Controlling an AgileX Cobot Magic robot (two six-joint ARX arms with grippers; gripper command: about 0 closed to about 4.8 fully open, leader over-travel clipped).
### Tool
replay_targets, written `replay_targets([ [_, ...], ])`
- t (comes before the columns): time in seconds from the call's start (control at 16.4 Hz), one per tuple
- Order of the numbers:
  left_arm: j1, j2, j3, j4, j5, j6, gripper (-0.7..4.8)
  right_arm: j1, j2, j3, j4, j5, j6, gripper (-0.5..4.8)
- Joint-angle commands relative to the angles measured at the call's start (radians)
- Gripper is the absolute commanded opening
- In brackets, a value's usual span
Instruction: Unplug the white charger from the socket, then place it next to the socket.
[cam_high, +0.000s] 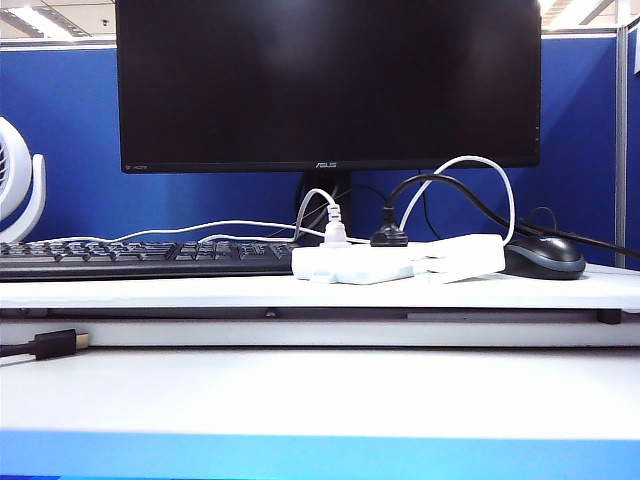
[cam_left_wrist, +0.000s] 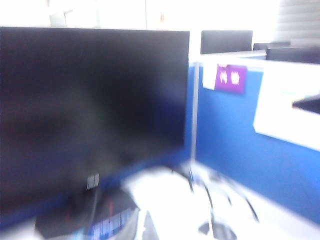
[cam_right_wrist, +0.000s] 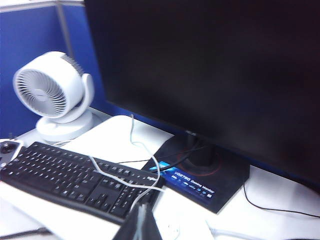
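**White charger lying beside the socket, both arms drawn back**

White charger is a rectangular white block with a thin white cable looping up from one end and arching over toward the back of the tabletop. In the exterior view it lies flat, touching or just beside the right end of the socket, with the black mouse close on its other side. Whether its prongs sit in the strip cannot be told from this angle.

The socket is a flat white power strip with rounded corners. A small grey-white plug and a round black plug stand on its top.

Judged by its look, the charger is a light, rigid plastic brick with smooth, somewhat slippery faces. The best hold is probably across its two long sides, away from the soft cable, which would bend and drag.

Neither arm shows in the exterior view. The right gripper appears only as a dark tip above the keyboard; its jaws are nearly closed. The left gripper's closed tips are visible at the bottom of its blurred wrist view.
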Motion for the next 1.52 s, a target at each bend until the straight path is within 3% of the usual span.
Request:
replay_targets([
  [0.06,-0.001,-0.139,0.003,-0.249,0.001,0.002,-0.05,0.001,-0.143,-0.198,0.109,0.024,-0.001,-0.01],
  [0.24,-0.001,-0.279,-0.030,-0.451,-0.066,0.006,-0.05,0.001,-0.306,-0.509,0.169,0.106,0.047,0.00],
  [0.43,-0.001,-0.388,-0.219,-0.437,-0.070,0.005,-0.05,0.000,-0.431,-0.747,0.286,0.158,0.052,-0.01],
  [0.61,-0.001,-0.397,-0.451,-0.259,-0.086,-0.002,-0.05,0.001,-0.487,-0.864,0.328,0.210,0.064,-0.01],
  [0.73,-0.001,-0.396,-0.644,-0.038,-0.114,-0.033,-0.05,0.000,-0.524,-0.946,0.378,0.229,0.064,-0.01],
  [0.85,-0.001,-0.396,-0.765,0.066,-0.148,-0.090,-0.05,0.001,-0.546,-1.005,0.426,0.230,0.067,-0.01],
  [0.98,-0.001,-0.396,-0.861,0.126,-0.156,-0.133,-0.05,0.000,-0.552,-1.049,0.422,0.237,0.068,-0.01],
  [1.22,-0.001,-0.396,-1.000,0.217,-0.124,-0.132,-0.05,0.000,-0.552,-1.147,0.431,0.236,0.068,-0.01],
  [1.52,-0.001,-0.396,-1.054,0.258,-0.121,-0.111,-0.05,0.001,-0.552,-1.241,0.442,0.236,0.068,-0.01],
])
